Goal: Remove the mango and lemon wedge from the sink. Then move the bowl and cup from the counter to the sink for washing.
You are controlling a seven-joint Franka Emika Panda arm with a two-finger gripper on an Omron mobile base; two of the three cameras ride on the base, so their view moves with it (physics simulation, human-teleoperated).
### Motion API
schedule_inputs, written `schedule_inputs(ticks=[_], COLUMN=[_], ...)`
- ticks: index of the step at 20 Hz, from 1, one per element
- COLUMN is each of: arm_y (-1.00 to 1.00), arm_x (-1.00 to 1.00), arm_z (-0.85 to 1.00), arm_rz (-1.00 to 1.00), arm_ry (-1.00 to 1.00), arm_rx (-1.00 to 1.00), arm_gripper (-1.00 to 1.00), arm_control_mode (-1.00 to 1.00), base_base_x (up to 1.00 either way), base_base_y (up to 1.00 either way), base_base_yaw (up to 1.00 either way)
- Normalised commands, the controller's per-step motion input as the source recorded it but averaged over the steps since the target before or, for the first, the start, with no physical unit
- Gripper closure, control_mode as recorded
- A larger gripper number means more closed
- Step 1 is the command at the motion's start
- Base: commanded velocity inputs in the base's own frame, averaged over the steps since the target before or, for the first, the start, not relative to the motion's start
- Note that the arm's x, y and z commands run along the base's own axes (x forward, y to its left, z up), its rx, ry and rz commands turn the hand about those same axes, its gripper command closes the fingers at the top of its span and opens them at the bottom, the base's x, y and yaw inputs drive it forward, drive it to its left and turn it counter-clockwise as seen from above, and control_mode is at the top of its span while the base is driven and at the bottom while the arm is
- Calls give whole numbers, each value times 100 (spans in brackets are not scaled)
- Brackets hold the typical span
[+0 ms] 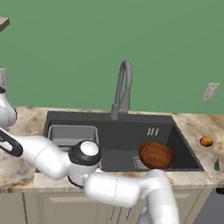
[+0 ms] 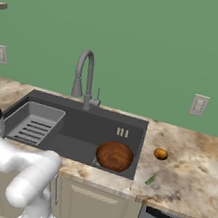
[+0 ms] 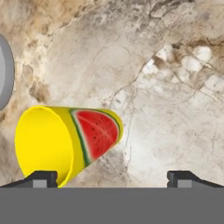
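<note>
In the hand view, the yellow cup (image 3: 65, 146) is being seen standing on the marbled stone counter (image 3: 166, 87), just ahead of the left fingertip (image 3: 41, 178); the gripper (image 3: 113, 178) is being held spread wide, nothing pinched. A red watermelon slice is being shown printed on the cup's smooth cylindrical wall. In the base views, the dark rectangular sink (image 1: 127, 124) is being occupied by a round reddish-brown bowl (image 1: 156, 155). Right of it, the small orange mango (image 1: 206, 141) and green lemon wedge (image 1: 216, 164) are being left lying on the counter.
</note>
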Motion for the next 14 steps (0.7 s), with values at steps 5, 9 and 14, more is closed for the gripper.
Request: schedule_inputs(ticks=[5, 9, 14], arm_y=[17, 19, 22], arm_x=[20, 20, 21], arm_z=[15, 15, 19], arm_rz=[0, -1, -1], arm_ry=[11, 11, 6], arm_rx=[-11, -12, -8], arm_gripper=[-100, -100, -100], arm_control_mode=[-100, -100, -100], base_base_x=[0, 0, 0], base_base_y=[0, 0, 0], base_base_yaw=[0, 0, 0])
